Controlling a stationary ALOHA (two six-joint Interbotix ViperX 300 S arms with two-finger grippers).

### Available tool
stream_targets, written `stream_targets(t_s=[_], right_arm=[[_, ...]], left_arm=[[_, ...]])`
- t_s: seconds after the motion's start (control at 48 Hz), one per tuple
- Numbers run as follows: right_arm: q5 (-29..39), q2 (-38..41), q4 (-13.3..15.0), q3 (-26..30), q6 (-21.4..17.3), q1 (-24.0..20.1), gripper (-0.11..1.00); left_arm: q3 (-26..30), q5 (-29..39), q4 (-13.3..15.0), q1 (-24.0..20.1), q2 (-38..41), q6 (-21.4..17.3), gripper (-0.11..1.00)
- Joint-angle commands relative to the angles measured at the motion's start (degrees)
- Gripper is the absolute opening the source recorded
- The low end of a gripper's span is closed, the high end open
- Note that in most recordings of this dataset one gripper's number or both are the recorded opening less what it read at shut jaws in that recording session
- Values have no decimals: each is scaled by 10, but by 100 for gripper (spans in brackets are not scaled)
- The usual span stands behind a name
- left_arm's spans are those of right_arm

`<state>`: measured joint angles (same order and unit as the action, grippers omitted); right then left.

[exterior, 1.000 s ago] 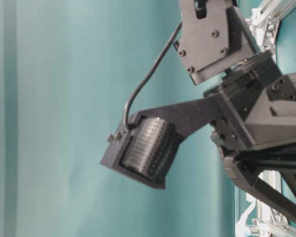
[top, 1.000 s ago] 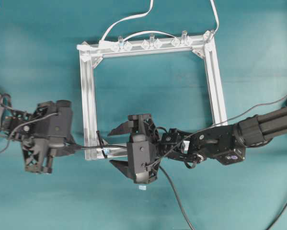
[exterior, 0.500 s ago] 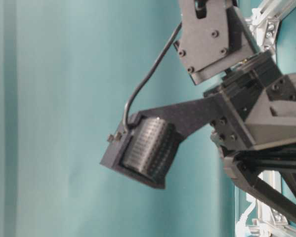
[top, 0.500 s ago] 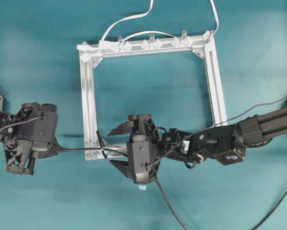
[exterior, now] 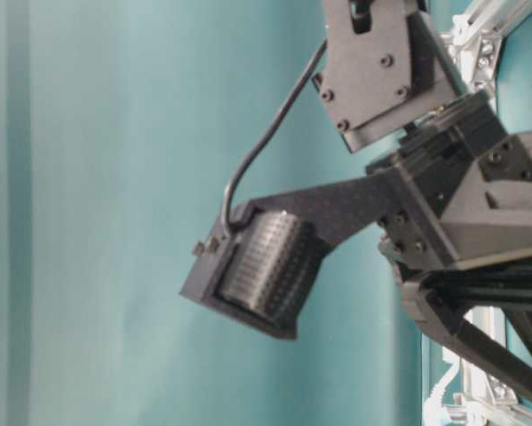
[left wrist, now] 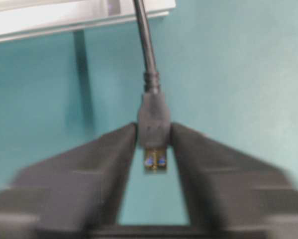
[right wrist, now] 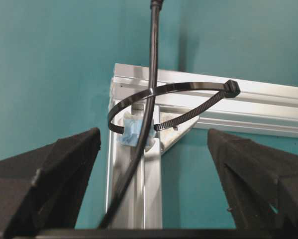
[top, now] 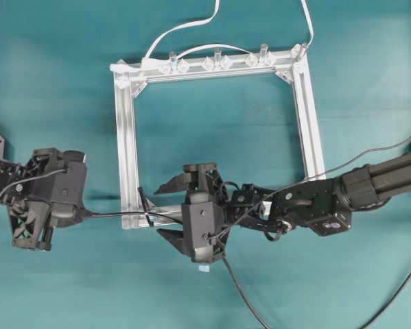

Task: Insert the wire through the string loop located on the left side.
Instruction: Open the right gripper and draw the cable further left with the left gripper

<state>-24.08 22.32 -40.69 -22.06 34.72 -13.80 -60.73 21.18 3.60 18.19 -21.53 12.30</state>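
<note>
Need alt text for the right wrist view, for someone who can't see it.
The black wire passes through the string loop, a dark zip-tie ring tied at the corner of the aluminium frame. The right gripper hangs wide open on either side, touching neither.

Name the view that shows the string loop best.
The right wrist view: the string loop fills the middle of the frame, standing on the frame corner with the wire running through it. The overhead view shows it only as a tiny dark mark. The table-level and left wrist views do not show it.
</note>
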Motion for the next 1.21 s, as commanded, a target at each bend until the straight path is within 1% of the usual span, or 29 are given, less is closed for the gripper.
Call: stream_targets(t_s=[0.0, 0.063, 0.104, 0.146, 0.167, 0.229, 0.313, 0.625, 0.938, 1.063, 1.188], right_arm=[[-4, -13, 2, 11, 1, -2, 95], [-5, -13, 2, 11, 1, -2, 95], [-4, -12, 2, 11, 1, -2, 95], [-5, -13, 2, 11, 1, -2, 95], [-5, -13, 2, 11, 1, -2, 95], [-5, -13, 2, 11, 1, -2, 95], [-5, -14, 2, 11, 1, -2, 95], [-5, -30, 2, 7, 4, 9, 95], [-4, -78, 2, -15, 5, 28, 95], [-4, -98, 2, -29, 4, 34, 95], [-3, -110, 2, -42, 4, 39, 95]], left_arm=[[11, -1, -2, 2, -2, 6, 50], [11, -1, -3, 2, -3, 7, 68], [11, -1, -3, 3, -3, 7, 78], [12, -1, -3, 3, -3, 7, 84], [12, -1, -2, 3, -3, 7, 85], [13, -1, -3, 2, -4, 7, 81], [14, -2, -4, 2, -7, 6, 84], [16, -21, -5, -1, -20, 3, 84], [4, -25, -14, -39, -83, -3, 84], [-7, -25, -15, -48, -110, -13, 84], [-18, -25, -15, -61, -136, -32, 84]])
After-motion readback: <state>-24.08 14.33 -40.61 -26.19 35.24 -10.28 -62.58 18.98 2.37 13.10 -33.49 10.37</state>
